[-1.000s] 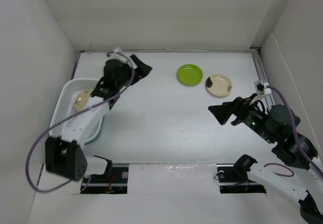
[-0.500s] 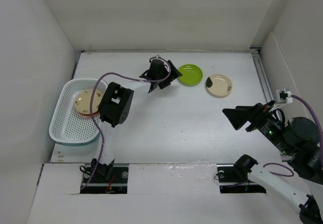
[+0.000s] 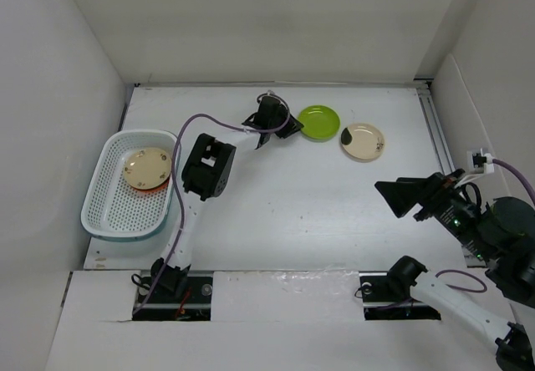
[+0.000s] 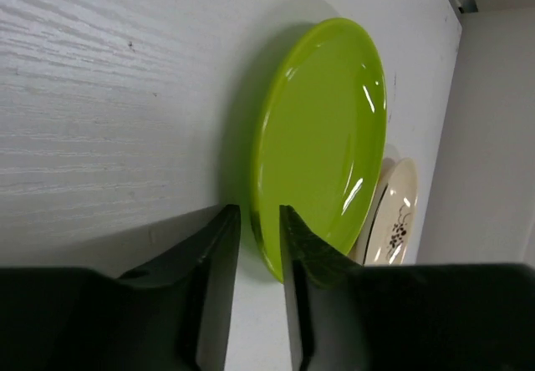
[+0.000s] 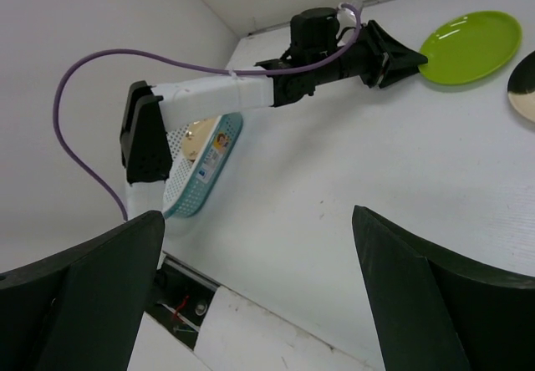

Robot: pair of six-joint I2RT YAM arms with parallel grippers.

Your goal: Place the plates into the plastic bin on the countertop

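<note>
The lime green plate point(image 3: 320, 122) point(image 4: 322, 137) point(image 5: 468, 45) lies at the back of the white countertop point(image 3: 276, 195). My left gripper point(image 3: 288, 127) point(image 4: 257, 212) has narrowed onto its near-left rim, one finger under the rim and one on top. A beige plate point(image 3: 363, 141) point(image 4: 397, 221) with dark markings lies just right of it. The plastic bin point(image 3: 100, 187) point(image 5: 205, 170) stands at the left, holding a beige plate point(image 3: 148, 167) on top of an orange one point(image 3: 152, 186). My right gripper point(image 3: 386, 192) point(image 5: 257, 214) hovers open and empty above the right side.
White walls close in the countertop on the left, back and right. The left arm with its purple cable point(image 3: 213, 120) stretches from the bin's side across to the green plate. A metal rail point(image 3: 432, 120) runs along the right edge.
My left arm swung from over the bin to the green plate, and its jaws narrowed from wide open onto the rim. The plate shifted slightly right. My right gripper drew back to the right.
</note>
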